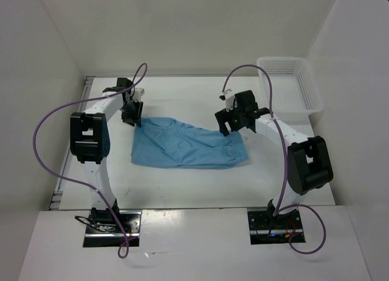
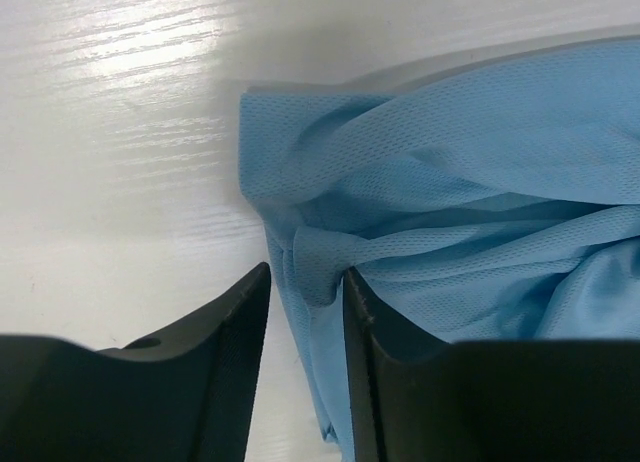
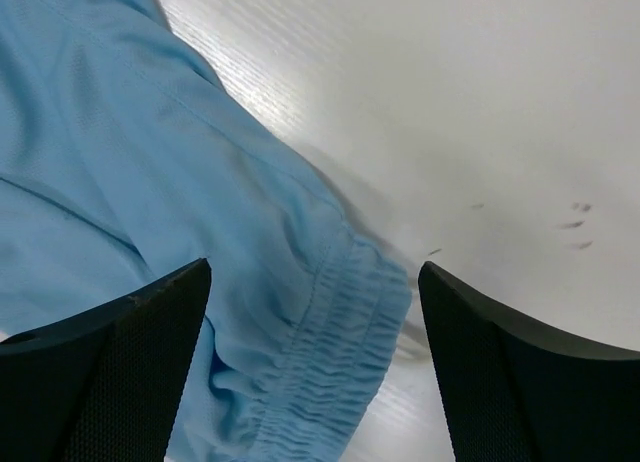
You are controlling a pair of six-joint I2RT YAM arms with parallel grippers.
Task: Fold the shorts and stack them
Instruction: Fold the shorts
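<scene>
1. While the shorts (image 1: 188, 146) lie left of the basket (image 1: 290, 86), the left gripper (image 2: 306, 274) stands slightly parted at their corner.
2. The right gripper (image 3: 315, 266), nearer the basket, gapes released over their waistband (image 3: 340, 327).

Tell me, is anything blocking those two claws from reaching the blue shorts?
Nothing visible does. The left gripper is at the far-left corner of the shorts, fabric between its parted jaws. The right gripper hangs open above the gathered waistband. The white basket sits apart, in the far right corner.
</scene>
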